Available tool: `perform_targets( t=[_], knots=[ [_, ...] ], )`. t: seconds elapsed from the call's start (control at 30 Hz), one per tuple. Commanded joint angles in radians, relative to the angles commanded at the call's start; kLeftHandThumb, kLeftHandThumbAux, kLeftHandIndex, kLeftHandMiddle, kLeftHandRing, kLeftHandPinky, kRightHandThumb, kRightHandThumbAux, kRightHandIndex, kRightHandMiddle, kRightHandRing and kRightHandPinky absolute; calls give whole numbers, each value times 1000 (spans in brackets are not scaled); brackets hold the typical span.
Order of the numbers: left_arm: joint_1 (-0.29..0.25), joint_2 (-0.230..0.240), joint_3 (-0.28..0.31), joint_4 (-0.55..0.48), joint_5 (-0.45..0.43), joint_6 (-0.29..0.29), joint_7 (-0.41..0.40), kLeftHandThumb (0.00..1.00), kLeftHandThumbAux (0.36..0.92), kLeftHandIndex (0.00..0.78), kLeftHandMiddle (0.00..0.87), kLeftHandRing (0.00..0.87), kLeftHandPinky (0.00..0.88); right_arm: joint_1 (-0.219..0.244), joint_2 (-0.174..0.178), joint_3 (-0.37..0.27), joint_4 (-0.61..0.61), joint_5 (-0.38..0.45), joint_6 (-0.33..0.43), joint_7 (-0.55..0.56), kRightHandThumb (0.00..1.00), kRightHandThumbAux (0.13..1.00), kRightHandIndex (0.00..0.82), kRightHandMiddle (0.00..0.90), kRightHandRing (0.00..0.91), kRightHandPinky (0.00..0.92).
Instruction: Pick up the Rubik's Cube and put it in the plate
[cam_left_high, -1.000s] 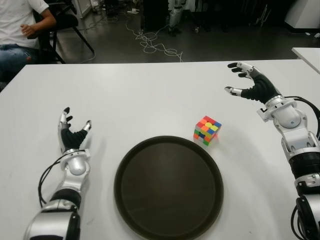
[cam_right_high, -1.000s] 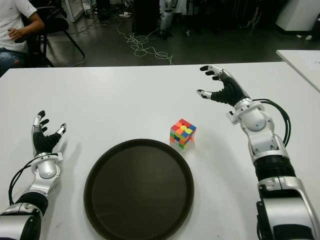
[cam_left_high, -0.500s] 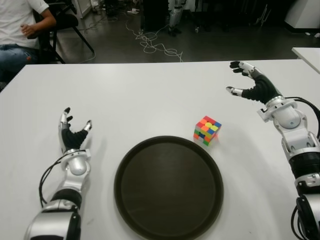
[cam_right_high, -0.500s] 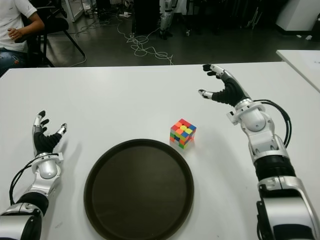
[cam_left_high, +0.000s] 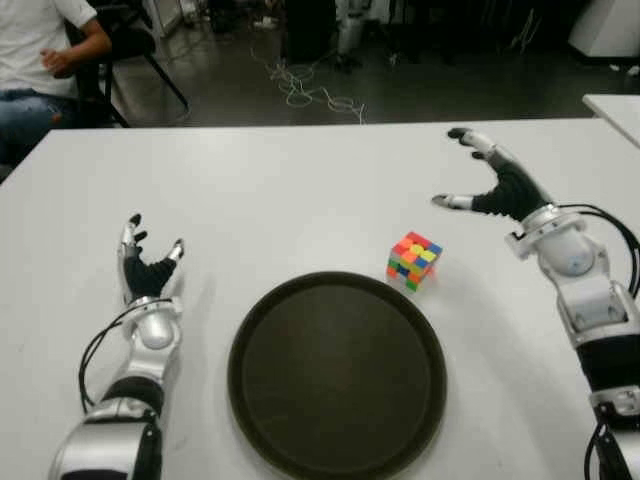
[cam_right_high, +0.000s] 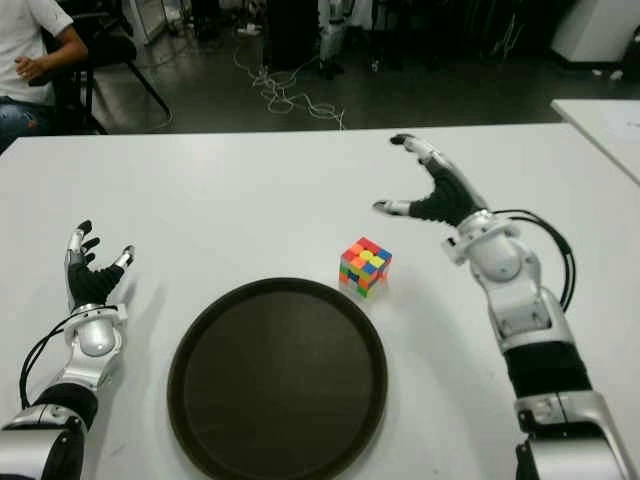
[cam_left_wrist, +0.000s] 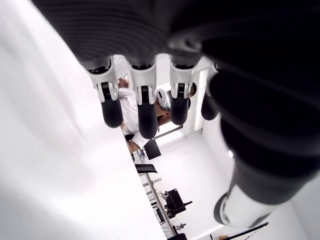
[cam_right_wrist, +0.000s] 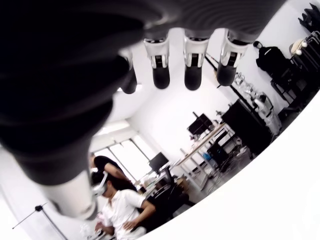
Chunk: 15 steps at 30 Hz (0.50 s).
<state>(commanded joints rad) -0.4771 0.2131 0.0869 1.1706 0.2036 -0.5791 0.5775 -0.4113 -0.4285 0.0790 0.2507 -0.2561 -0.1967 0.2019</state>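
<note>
The Rubik's Cube (cam_left_high: 414, 261), many-coloured, stands on the white table (cam_left_high: 300, 190) just beyond the right rim of the round dark plate (cam_left_high: 337, 373). My right hand (cam_left_high: 480, 182) hovers above the table behind and to the right of the cube, fingers (cam_right_wrist: 161, 72) spread and holding nothing. My left hand (cam_left_high: 146, 268) shows at the left of the plate, fingers (cam_left_wrist: 145, 107) relaxed and empty. The plate holds nothing.
A person in a white shirt (cam_left_high: 40, 50) sits on a chair beyond the table's far left corner. Cables (cam_left_high: 305, 85) lie on the floor behind the table. Another white table's corner (cam_left_high: 615, 105) shows at the far right.
My right hand has moved left and a little toward the cube, with its fingers spread wider. The left hand, cube and plate have stayed put.
</note>
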Motion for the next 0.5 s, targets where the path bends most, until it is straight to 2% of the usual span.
perform_targets(
  t=[0.13,0.37,0.5],
  knots=[
    [1,1,-3,-1,5,3,8,0,778,97,116,116,103,12,7,20,-21,-23,22,2,92,733,3,85,85,81],
    [-1,-2,-4,-3,2,9,11,0,793,97,118,116,96,26,23,36,-43,-64,75,-17,81,694,0,94,87,21],
    [-2,-3,-4,-4,0,18,13,0,782,89,110,111,96,44,28,44,-93,-85,114,-16,97,679,0,22,20,4]
  ],
)
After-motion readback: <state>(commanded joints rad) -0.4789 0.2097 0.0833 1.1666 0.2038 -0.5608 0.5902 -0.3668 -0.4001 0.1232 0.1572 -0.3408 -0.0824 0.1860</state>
